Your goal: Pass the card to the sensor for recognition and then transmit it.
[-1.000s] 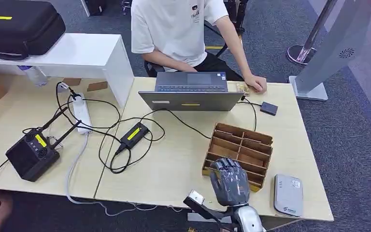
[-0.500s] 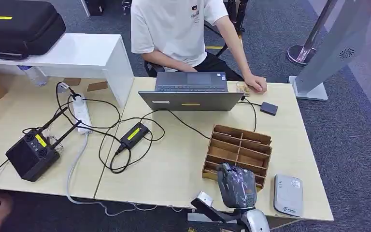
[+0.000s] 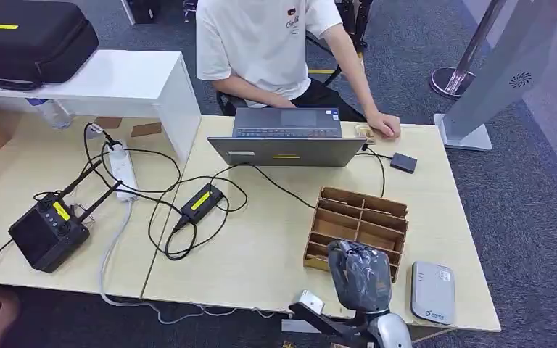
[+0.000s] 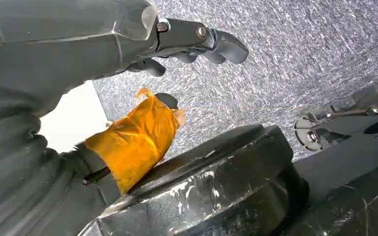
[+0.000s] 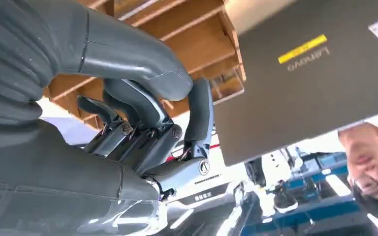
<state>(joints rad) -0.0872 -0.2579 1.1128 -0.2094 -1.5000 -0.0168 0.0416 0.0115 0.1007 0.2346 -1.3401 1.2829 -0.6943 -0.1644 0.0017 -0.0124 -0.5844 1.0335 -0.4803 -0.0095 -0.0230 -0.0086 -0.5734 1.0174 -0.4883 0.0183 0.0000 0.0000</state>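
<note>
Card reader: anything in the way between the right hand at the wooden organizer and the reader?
Nothing visible. The right hand is over the wooden organizer's near edge; bare table separates it from the card reader.

The right robot hand [image 3: 360,274] hangs over the near edge of the wooden divided box [image 3: 359,228], which blocks the way straight ahead. Just to its right lies the grey card reader [image 3: 433,291]. Bare surface [image 3: 261,246] opens to its left, up to the looped cables [image 3: 188,210]. Farther back, the laptop [image 3: 288,141] and a person's hand [image 3: 384,127] close off the far edge.
</note>
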